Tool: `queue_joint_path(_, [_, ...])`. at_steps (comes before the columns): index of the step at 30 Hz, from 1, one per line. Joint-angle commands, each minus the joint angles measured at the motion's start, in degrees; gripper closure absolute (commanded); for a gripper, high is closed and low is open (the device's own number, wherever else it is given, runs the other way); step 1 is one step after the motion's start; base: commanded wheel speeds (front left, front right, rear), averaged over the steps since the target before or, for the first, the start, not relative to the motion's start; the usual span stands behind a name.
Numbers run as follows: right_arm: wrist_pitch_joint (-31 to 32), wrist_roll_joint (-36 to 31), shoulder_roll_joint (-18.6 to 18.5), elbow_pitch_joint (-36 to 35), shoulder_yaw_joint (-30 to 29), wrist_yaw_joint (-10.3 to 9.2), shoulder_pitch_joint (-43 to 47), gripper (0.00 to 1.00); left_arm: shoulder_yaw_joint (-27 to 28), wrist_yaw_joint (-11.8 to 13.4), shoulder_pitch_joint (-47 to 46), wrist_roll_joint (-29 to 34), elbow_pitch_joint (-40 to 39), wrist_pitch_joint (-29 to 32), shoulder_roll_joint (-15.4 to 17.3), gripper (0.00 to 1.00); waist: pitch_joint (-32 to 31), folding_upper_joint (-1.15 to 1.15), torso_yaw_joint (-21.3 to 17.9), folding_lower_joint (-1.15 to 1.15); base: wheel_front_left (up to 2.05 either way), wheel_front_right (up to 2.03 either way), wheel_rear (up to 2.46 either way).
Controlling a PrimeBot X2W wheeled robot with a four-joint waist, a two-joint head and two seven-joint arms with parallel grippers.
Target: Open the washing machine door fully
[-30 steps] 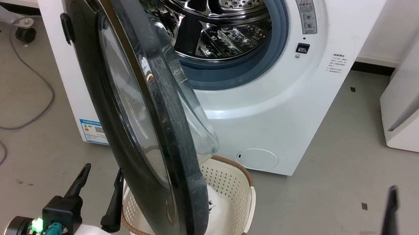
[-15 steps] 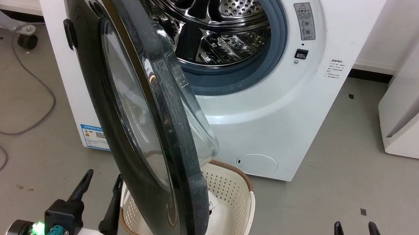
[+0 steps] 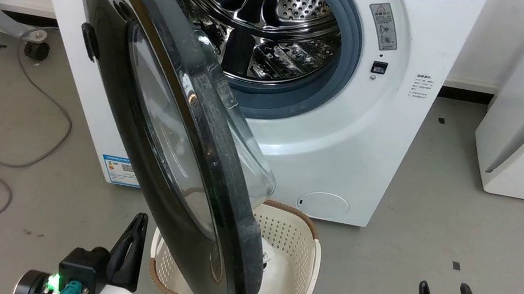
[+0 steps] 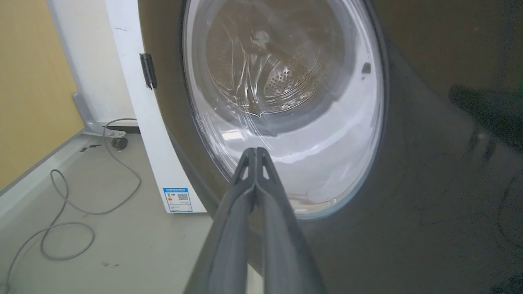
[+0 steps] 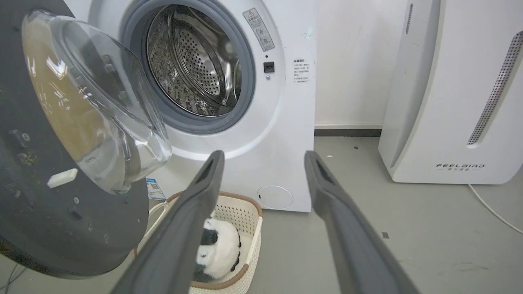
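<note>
We judge the washing machine door (image 3: 169, 152) half open, needing a further leftward swing; left end effector (image 3: 133, 240) is pinched closed, right end effector (image 3: 444, 287) spread.

The door (image 3: 161, 140) hangs half open from the washer's (image 3: 374, 150) left side, its near edge over a basket (image 3: 299, 240). The left gripper (image 3: 140, 218), fingers together, sits beside its outer face. The right gripper (image 3: 444, 287), fingers apart, is near right.

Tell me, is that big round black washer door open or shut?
Open: the large round glossy black door stands swung away from the white boxy washing machine, leaving its perforated steel drum exposed.
</note>
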Motion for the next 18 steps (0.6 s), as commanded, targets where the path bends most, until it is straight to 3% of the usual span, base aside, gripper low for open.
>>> queue_joint_path(1, [-0.27,0.38,0.29,0.32,0.01,0.03,-0.47,0.0,-0.3,-0.43,-0.43,-0.29,-0.8,-0.07,0.18,1.0,0.08,0.0,0.11,0.0,0.0,0.0,0.0])
queue_joint_path(9, [-0.5,0.95,0.29,1.37,0.15,0.03,-1.17,0.0,0.23,-0.85,-3.18,-0.97,-9.38,3.75,2.0,1.0,0.36,0.0,0.32,0.0,0.0,0.0,0.0])
queue_joint_path(13, [-0.59,1.11,0.29,1.69,0.3,0.03,-1.34,0.0,1.0,0.12,-4.45,-0.07,-17.13,5.46,3.34,1.0,0.51,0.0,0.17,0.0,0.0,0.0,0.0])
queue_joint_path(18, [-0.78,1.76,0.29,2.09,0.16,0.03,-1.59,0.0,2.07,1.81,-6.77,2.04,-28.69,3.34,4.27,1.0,1.01,0.0,0.0,0.0,0.0,0.0,0.0])
